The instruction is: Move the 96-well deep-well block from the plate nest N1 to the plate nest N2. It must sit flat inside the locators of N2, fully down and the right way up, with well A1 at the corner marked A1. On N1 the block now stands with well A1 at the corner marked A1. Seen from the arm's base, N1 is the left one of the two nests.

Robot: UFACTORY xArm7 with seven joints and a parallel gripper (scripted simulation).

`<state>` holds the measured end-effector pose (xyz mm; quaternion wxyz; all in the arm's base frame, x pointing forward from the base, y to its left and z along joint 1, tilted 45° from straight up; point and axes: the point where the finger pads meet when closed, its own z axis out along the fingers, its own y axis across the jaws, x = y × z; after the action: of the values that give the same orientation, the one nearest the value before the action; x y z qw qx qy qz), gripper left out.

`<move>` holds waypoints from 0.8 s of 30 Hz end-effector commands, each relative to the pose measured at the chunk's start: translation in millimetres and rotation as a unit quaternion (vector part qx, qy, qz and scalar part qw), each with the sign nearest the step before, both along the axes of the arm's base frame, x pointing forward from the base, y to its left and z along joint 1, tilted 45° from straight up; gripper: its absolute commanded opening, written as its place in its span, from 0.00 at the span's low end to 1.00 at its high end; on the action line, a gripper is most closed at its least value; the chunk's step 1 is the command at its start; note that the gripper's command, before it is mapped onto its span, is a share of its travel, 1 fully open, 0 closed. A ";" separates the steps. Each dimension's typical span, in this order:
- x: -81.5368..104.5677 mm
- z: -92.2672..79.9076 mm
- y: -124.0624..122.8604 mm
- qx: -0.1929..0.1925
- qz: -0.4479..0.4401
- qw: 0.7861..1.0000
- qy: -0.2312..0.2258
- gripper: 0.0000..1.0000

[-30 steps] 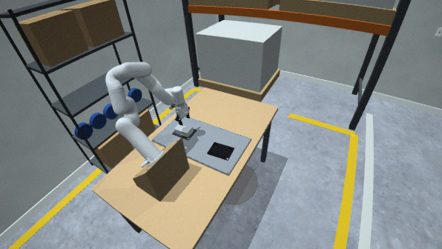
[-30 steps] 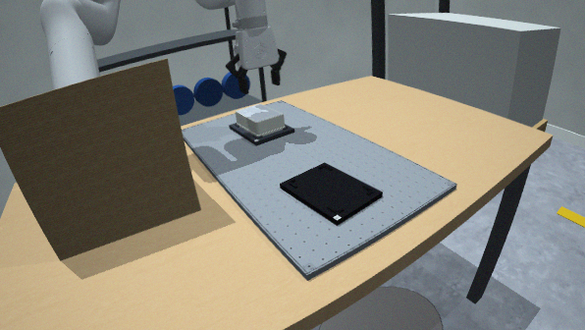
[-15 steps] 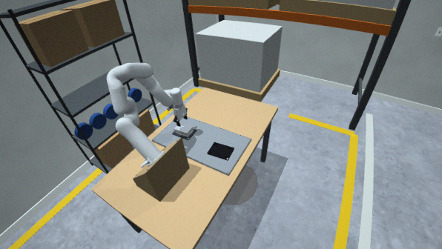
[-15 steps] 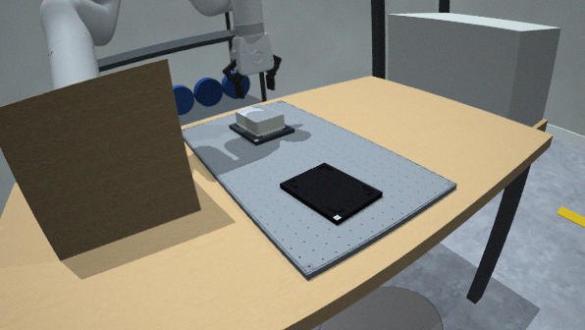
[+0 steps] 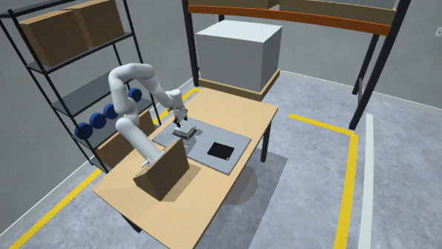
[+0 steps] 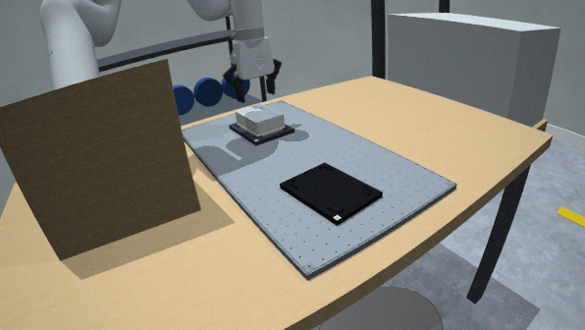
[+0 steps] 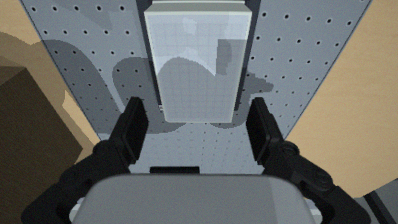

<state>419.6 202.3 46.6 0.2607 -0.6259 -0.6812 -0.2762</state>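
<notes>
The white deep-well block (image 6: 259, 120) stands on the black nest N1 (image 6: 265, 137) at the far end of the grey perforated plate (image 6: 314, 177). It also shows in the top view (image 5: 185, 130) and in the wrist view (image 7: 198, 65). My gripper (image 6: 252, 88) hangs open and empty above and slightly behind the block, fingers apart from it. In the wrist view the fingers stand wide on either side of the block's near end. The black nest N2 (image 6: 331, 192) lies bare, with a small white corner mark (image 6: 338, 216).
A tilted brown cardboard box (image 6: 95, 152) stands on the table to the left of the plate, close to the arm. A shelf rack with blue rolls (image 5: 98, 120) stands behind the arm. A large grey crate (image 5: 237, 53) sits beyond the table.
</notes>
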 end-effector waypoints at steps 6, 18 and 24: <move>1.8 -8.2 7.1 0.000 -0.002 1.000 -0.001 1.00; 1.6 -22.4 21.2 0.000 -0.002 1.000 -0.001 1.00; 1.6 -27.2 25.9 0.000 -0.002 1.000 -0.001 1.00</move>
<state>419.0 227.4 21.3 0.2610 -0.6258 -0.6812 -0.2760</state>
